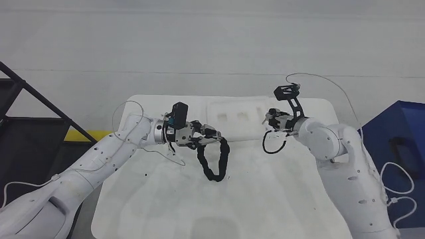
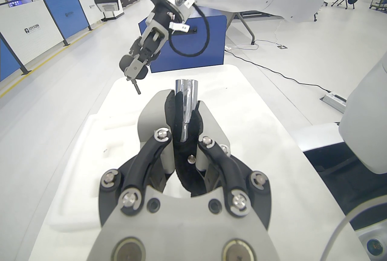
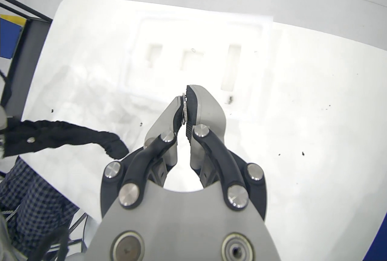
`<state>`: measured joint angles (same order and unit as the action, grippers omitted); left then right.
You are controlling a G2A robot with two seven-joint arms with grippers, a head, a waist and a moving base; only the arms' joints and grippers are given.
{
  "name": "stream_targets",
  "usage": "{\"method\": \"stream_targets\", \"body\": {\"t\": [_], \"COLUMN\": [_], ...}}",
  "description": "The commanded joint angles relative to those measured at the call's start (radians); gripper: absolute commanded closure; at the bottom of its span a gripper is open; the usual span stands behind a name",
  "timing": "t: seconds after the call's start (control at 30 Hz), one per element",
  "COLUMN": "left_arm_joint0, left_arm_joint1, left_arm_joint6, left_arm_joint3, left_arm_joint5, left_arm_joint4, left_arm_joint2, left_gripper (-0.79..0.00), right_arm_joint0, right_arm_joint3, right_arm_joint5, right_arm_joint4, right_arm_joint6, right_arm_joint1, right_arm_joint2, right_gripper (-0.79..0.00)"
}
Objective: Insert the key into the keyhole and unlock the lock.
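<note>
My left gripper (image 1: 211,133) is shut on the lock's chrome cylinder (image 2: 186,99), held above the white table (image 1: 265,199). The cylinder's open end points toward the other arm. The lock's black fabric-covered cable (image 1: 215,162) hangs in a loop below the gripper and shows as the cable (image 3: 75,138) in the right wrist view. My right gripper (image 1: 269,119) is shut on the small metal key (image 3: 183,108). In the left wrist view, that right gripper (image 2: 134,70) hovers a short way beyond the cylinder and to one side of it. The key's tip (image 2: 137,89) is apart from the keyhole.
A white foam tray (image 1: 232,114) with several shallow recesses lies at the table's back edge, under the gap between the two grippers. A blue box (image 1: 398,133) stands off the table's right side and a black frame (image 1: 26,106) at its left.
</note>
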<state>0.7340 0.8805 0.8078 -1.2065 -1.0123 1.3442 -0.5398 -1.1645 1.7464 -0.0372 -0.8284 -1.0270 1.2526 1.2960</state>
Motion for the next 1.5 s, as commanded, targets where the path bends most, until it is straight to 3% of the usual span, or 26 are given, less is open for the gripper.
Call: {"method": "stream_targets", "body": {"t": [0.0, 0.37, 0.5, 0.63, 0.93, 1.37, 1.47], "left_arm_joint0": [0.000, 0.003, 0.031, 0.059, 0.077, 0.077, 0.110], "left_arm_joint1": [0.000, 0.000, 0.010, 0.024, 0.066, 0.066, 0.069], "left_arm_joint6": [0.000, -0.004, -0.033, 0.006, 0.124, 0.124, 0.081], "left_arm_joint3": [0.000, -0.003, -0.055, -0.063, -0.035, -0.035, -0.044], "left_arm_joint5": [0.000, 0.006, 0.066, 0.116, 0.253, 0.253, 0.324], "left_arm_joint4": [0.000, -0.002, 0.006, 0.036, 0.126, 0.126, 0.068], "left_arm_joint2": [0.000, 0.000, -0.001, 0.008, 0.033, 0.033, 0.009], "left_gripper": [0.000, 0.000, 0.000, 0.000, 0.000, 0.000, 0.000], "right_arm_joint0": [-0.017, -0.105, -0.137, -0.163, -0.185, -0.193, -0.201], "right_arm_joint3": [0.046, 0.239, 0.287, 0.330, 0.348, 0.344, 0.360], "right_arm_joint5": [-0.014, -0.052, -0.039, -0.026, -0.007, -0.022, -0.048], "right_arm_joint4": [0.053, 0.123, 0.175, 0.223, 0.285, 0.296, 0.295], "right_arm_joint6": [-0.023, 0.005, 0.039, 0.050, 0.062, 0.080, 0.074], "right_arm_joint1": [-0.002, -0.009, -0.010, -0.013, -0.017, -0.017, -0.019], "right_arm_joint2": [0.019, 0.022, 0.024, 0.038, 0.065, 0.068, 0.071], "right_gripper": [0.000, 0.000, 0.000, 0.000, 0.000, 0.000, 0.000]}}
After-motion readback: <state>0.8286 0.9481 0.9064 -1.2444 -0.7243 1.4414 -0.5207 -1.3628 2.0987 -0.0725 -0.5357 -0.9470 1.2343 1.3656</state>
